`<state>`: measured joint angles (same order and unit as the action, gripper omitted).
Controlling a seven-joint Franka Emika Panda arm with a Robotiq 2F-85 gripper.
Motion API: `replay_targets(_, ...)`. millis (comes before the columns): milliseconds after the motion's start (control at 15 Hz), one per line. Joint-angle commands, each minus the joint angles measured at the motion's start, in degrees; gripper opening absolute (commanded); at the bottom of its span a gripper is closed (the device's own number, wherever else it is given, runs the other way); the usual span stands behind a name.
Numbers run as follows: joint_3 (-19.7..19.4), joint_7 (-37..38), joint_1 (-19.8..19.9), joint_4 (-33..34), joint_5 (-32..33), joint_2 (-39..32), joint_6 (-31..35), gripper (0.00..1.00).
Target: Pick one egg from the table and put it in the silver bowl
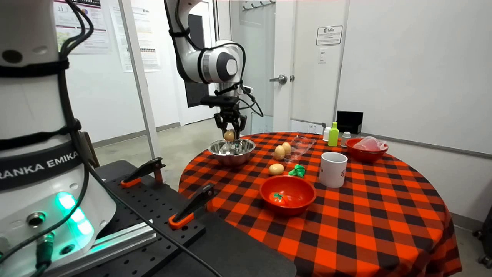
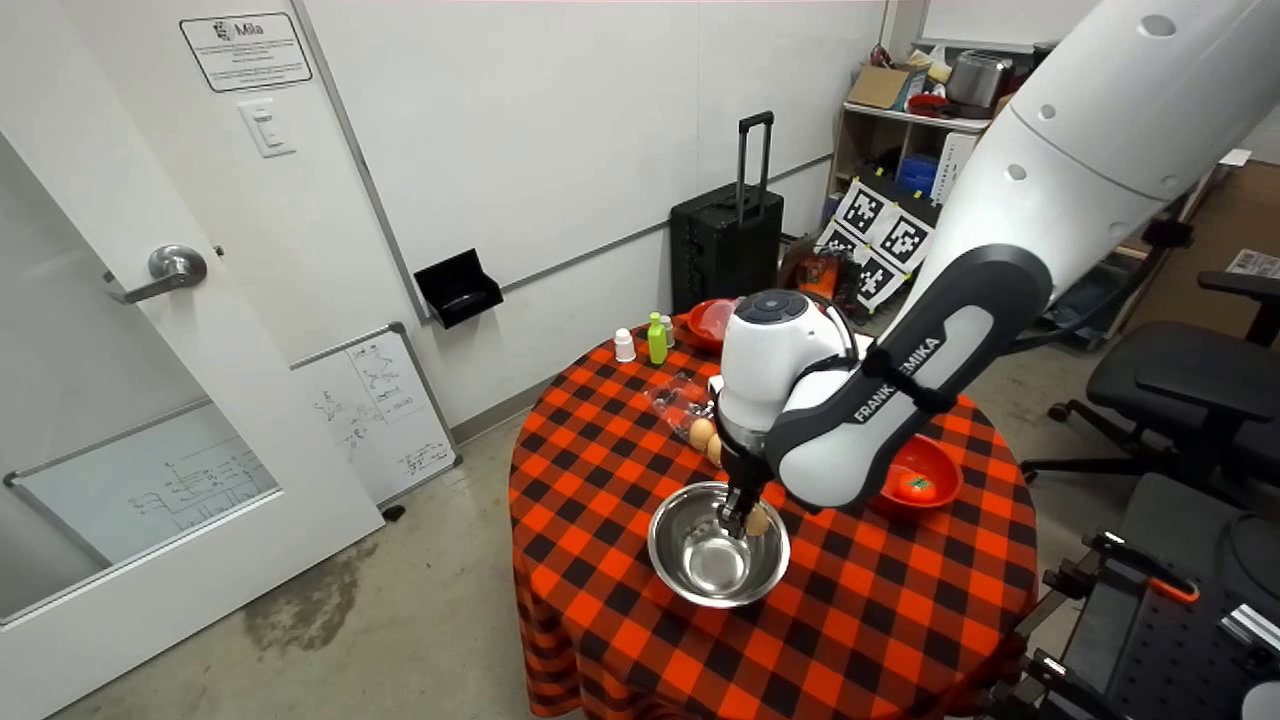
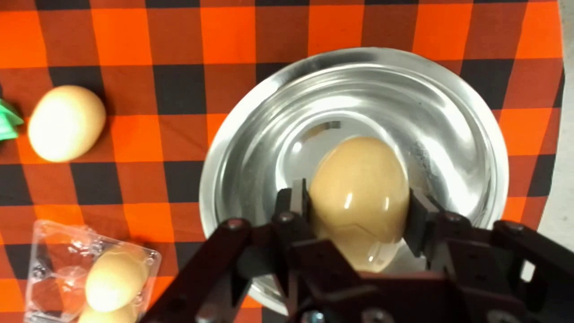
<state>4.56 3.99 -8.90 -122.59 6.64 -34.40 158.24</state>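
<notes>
While its fingers clasp a tan egg from both sides, the robot's hand hangs over the silver bowl on the cloth-covered table; three more eggs lie outside the bowl.

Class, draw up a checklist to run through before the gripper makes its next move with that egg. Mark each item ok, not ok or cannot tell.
1. Grip: ok; the gripper is shut on the held egg.
2. Position: ok; in the wrist view the egg lies within the outline of the silver bowl.
3. Bowl upright: ok; it stands on the checked tablecloth in both exterior views.
4. Egg down on the bowl's floor: not ok; in an exterior view it hangs higher.
5. Shell undamaged: cannot tell; part of it is hidden.
6. Loose egg apart from the bowl: ok.
</notes>
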Motion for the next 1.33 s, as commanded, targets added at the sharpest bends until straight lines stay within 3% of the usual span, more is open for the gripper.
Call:
replay_targets(0,0.28,-1.94,-1.41,9.27,-0.33,-8.78,-3.50,0.24)
replay_targets(533,-0.69,-1.00,-3.60,23.16,-0.27,-20.46,-10.13,0.24)
replay_targets(667,-0.89,-0.55,-3.77,24.70,-0.36,-21.50,-10.60,0.74)
replay_targets(733,-0.96,-0.47,-3.71,25.18,-0.39,-21.78,-10.65,0.76)
replay_targets(1000,-1.18,-0.42,-3.27,25.97,-0.58,-22.31,-10.69,1.00)
replay_targets(1267,-0.35,-1.14,-1.79,21.88,-1.30,-19.01,-9.46,1.00)
